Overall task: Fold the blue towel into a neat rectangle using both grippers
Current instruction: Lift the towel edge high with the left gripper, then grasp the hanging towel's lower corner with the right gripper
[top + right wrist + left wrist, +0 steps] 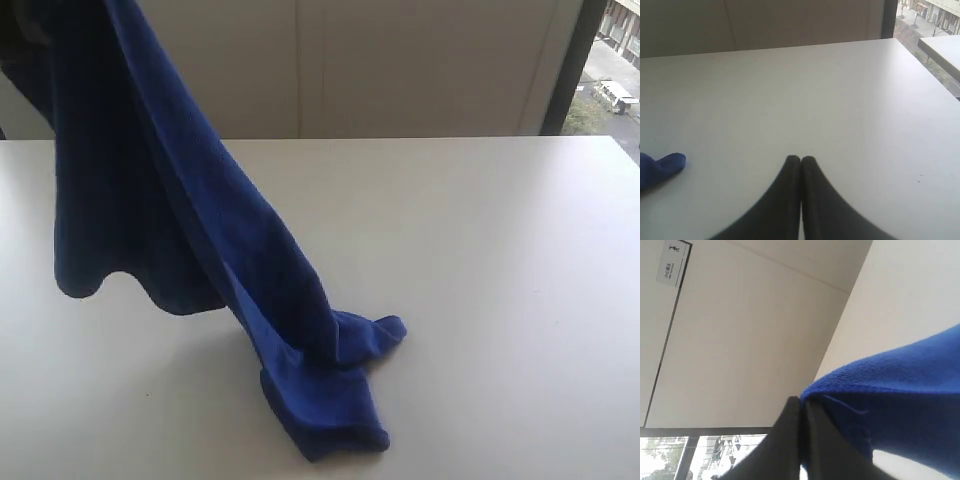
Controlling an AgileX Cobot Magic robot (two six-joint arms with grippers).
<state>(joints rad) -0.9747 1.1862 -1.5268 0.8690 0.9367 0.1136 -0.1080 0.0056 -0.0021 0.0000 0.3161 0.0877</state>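
One blue towel (200, 220) was pinched by the left gripper (801, 401); the right gripper (801, 159), the second, was closed empty.

Deep royal-blue towel (200, 220), plain all over, darker in the folds. White table (500, 300), cream wall (420, 60) w/ thin grey seams. Black left gripper (800, 402) & right gripper (801, 159), black window frame (570, 70), white sign (674, 262) w/ black edge.
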